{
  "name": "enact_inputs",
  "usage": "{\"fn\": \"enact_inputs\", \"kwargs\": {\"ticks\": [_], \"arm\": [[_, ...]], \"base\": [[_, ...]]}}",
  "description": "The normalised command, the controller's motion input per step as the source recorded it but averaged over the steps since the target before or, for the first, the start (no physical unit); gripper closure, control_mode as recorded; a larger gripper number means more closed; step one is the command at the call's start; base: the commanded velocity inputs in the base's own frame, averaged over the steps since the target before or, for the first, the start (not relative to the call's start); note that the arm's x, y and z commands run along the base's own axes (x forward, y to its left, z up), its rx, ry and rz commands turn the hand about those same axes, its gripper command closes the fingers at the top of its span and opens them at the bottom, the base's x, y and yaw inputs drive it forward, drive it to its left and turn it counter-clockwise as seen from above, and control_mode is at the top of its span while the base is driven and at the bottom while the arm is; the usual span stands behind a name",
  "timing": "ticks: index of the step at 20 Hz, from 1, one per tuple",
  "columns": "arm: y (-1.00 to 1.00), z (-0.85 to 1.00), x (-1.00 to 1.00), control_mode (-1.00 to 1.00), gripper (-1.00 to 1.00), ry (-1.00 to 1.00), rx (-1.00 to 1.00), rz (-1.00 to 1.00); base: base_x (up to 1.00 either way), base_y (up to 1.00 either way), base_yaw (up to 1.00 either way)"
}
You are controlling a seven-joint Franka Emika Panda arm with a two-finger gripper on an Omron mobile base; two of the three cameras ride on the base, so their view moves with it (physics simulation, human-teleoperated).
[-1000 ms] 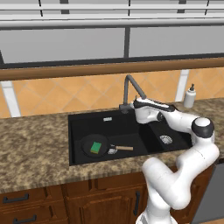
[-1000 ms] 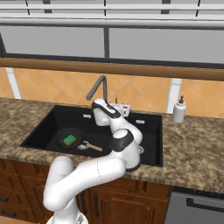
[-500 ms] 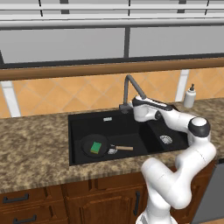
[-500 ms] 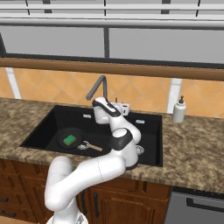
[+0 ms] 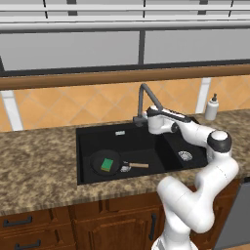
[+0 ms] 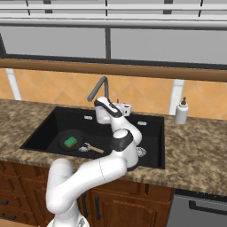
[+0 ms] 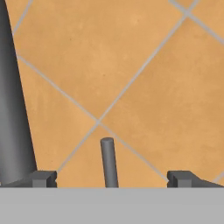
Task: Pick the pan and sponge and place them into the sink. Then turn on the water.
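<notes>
**Hand view: faucet lever sat dead centre between spread tips**

Hand view had the tool (image 7: pixel 112 178) spread wide, nothing pinched. A thin grey lever (image 7: pixel 108 162) stood upright midway between the two tips, apart from both, long axis running straight up the view. Faucet neck (image 7: pixel 13 100) rose as a dark column off to one side of the lever, orange tile backsplash (image 7: pixel 144 78) behind it all.

Left base view put the tool (image 5: pixel 145 118) at the faucet (image 5: pixel 144 100) base, at the back rim of the sink (image 5: pixel 97 141), arm stretched across the narrower basin. Right base view agreed: tool (image 6: pixel 116 107) just beside the faucet (image 6: pixel 98 90) foot.

Pan (image 5: pixel 104 162) lay in the wide basin, well apart from the faucet toward the front, wooden handle pointing toward the divider. Sponge (image 5: pixel 107 165) sat green side up inside the pan. Same in right base view: pan (image 6: pixel 71 139), sponge (image 6: pixel 70 142).

No water stream visible from the spout. My read: both placements were done and only the tap remained. The move turned on the lever's position inside the gap: it was already bracketed, so a sideways sweep should have pushed it with one tip, with no closing needed. Risk: lever is thin, and a tip could slide past its top.
</notes>
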Motion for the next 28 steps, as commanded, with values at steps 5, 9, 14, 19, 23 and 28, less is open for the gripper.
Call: {"fn": "enact_inputs", "kwargs": {"ticks": [5,9,14,19,23,28], "arm": [[0.00,0.00,0.15,-1.00,-1.00,0.00,0.00,0.00],[0.00,0.00,0.12,-1.00,-1.00,0.00,0.00,0.00],[0.00,0.00,0.08,-1.00,-1.00,0.00,0.00,0.00],[0.00,0.00,0.16,-1.00,-1.00,0.00,0.00,0.00],[0.00,0.00,0.11,-1.00,-1.00,0.00,0.00,0.00],[-0.12,0.00,0.00,-1.00,-1.00,0.00,0.00,0.00]], "base": [[0.00,0.00,0.00],[0.00,0.00,0.00],[0.00,0.00,0.00],[0.00,0.00,0.00],[0.00,0.00,0.00],[0.00,0.00,0.00]]}}
